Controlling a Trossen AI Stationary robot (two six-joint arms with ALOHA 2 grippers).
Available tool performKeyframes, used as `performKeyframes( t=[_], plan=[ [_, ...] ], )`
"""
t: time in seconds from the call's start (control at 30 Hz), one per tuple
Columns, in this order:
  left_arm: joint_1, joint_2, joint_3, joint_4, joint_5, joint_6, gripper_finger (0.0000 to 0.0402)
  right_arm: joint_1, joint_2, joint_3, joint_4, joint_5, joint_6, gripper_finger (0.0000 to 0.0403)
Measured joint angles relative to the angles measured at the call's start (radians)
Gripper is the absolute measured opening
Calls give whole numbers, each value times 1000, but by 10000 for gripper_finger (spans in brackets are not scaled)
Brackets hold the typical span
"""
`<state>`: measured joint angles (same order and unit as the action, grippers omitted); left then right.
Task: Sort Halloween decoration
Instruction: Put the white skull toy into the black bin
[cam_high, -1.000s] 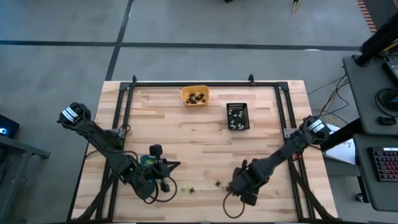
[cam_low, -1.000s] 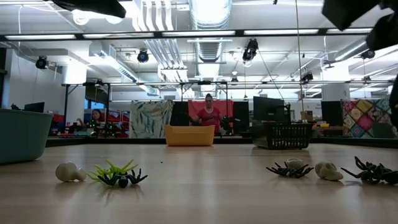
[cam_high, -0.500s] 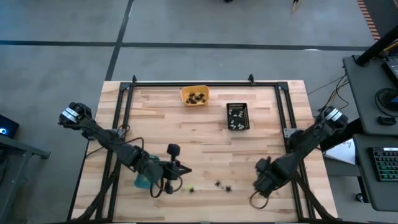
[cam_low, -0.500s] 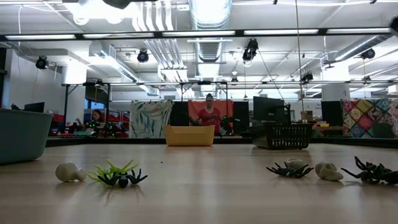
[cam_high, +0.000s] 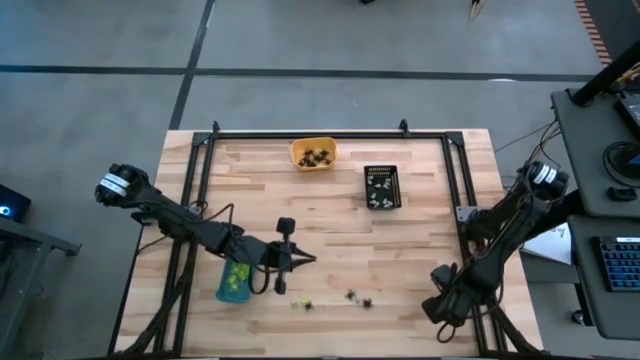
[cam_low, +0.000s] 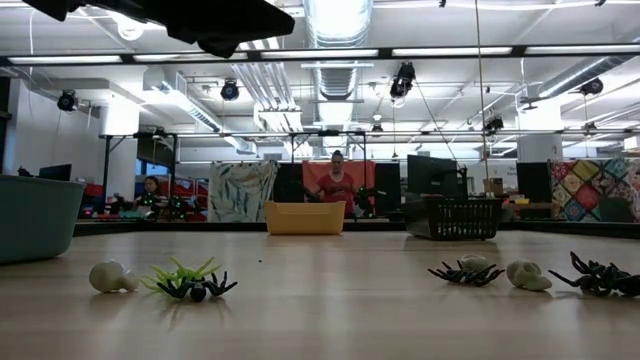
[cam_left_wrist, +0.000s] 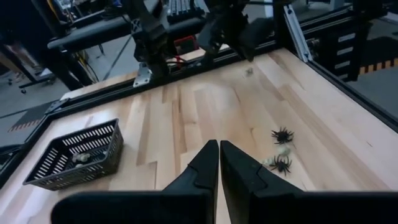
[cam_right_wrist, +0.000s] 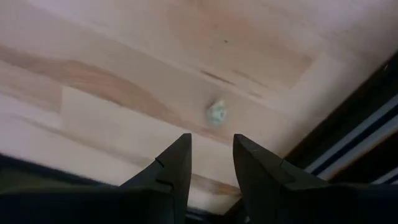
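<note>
Blue tray (cam_high: 232, 283) with green bits sits leftmost, beside it the left gripper (cam_high: 300, 261) pressed together above the table (cam_high: 330, 215), then spiders (cam_high: 358, 297) and a green trinket (cam_high: 303, 303) near the front edge, and the right gripper (cam_right_wrist: 211, 163), spread and empty, over a whitish trinket (cam_right_wrist: 216, 112).

Table (cam_high: 330, 215): pale jointed wood planks, matt, smooth grain. Frame rail (cam_high: 330, 135): black metal. Basket (cam_left_wrist: 73, 153): black plastic mesh. Tub (cam_high: 314, 153): yellow plastic, smooth. Spiders (cam_low: 470, 272): black plastic, slightly glossy. Fingers (cam_left_wrist: 205, 171): dark matt plastic.
</note>
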<state>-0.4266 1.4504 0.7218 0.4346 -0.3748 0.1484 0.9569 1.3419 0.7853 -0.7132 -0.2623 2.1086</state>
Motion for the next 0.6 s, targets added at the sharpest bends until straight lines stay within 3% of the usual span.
performKeyframes(
  t=[0.6],
  plan=[
    [10,-1,26,0,0,42,0,0,130,8,12,-15,-56,109]
  ],
)
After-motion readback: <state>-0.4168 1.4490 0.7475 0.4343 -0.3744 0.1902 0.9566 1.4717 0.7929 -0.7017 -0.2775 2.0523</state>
